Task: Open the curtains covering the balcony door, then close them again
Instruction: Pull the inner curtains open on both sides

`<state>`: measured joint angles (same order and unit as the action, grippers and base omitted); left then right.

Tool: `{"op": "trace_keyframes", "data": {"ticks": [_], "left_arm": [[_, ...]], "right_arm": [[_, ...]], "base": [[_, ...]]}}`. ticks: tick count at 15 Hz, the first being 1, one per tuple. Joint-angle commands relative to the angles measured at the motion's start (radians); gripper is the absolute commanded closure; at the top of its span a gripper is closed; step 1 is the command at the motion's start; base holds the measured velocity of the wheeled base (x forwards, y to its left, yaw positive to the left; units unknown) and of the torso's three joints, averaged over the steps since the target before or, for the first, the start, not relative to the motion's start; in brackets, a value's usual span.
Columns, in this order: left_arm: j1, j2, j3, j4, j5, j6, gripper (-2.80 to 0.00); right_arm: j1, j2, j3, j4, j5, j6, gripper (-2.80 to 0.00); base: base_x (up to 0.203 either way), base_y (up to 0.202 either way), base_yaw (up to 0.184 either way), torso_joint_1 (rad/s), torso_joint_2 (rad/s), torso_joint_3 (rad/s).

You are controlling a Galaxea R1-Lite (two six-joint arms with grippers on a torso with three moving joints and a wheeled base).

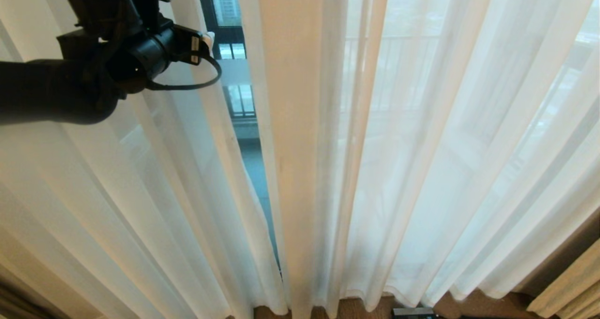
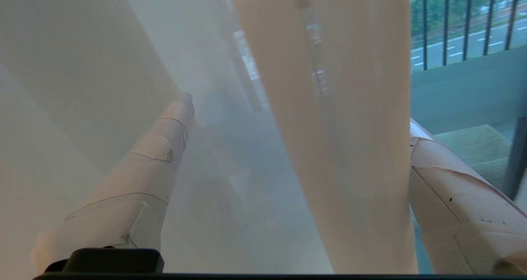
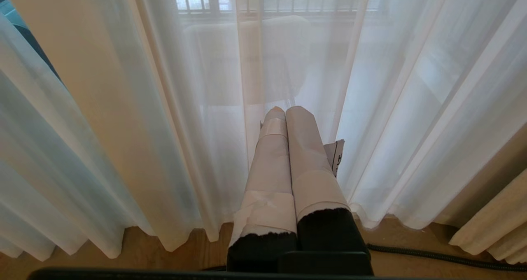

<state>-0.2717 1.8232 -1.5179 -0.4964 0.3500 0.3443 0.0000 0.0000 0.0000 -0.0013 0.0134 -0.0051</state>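
The curtains are sheer white panels hanging to the floor, parted by a narrow gap left of centre. Through the gap shows the balcony door, glass in a dark frame. My left gripper is raised at the upper left, at the inner edge of the left panel. In the left wrist view the left gripper is open wide, and a hanging fold of curtain passes between its taped fingers. My right gripper is shut and empty, low in front of the curtains.
Thick beige drapes hang at the far right. A black cable lies on the wooden floor. Black railing bars stand beyond the glass. A chair shows dimly through the sheer fabric.
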Motion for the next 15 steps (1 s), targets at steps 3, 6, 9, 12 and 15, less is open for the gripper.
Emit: {"op": "trace_keyframes", "data": {"ticks": [3,6,9,12,15], "left_arm": [[0.021,0.003,0.001,-0.003,-0.002,-0.001,-2.80],[0.051,0.020,-0.001,-0.023,-0.006,-0.001,-2.80],[0.084,0.042,-0.004,-0.064,-0.009,-0.001,-2.80],[0.106,0.075,-0.007,-0.127,-0.008,-0.002,-2.80],[0.130,0.090,-0.008,-0.158,-0.011,-0.002,-2.80]], "right_arm": [[0.000,0.000,0.000,0.000,0.000,0.001,0.00],[0.000,0.000,0.000,0.000,0.000,0.000,0.00],[0.000,0.000,0.000,0.000,0.000,-0.001,0.00],[0.000,0.000,0.000,0.000,0.000,-0.001,0.00],[0.000,0.000,0.000,0.000,0.000,-0.001,0.00]], "base": [[0.000,0.000,0.000,0.000,0.00,0.000],[0.000,0.000,0.000,0.000,0.00,0.000],[0.000,0.000,0.000,0.000,0.00,0.000],[0.000,0.000,0.000,0.000,0.00,0.000],[0.000,0.000,0.000,0.000,0.00,0.000]]}}
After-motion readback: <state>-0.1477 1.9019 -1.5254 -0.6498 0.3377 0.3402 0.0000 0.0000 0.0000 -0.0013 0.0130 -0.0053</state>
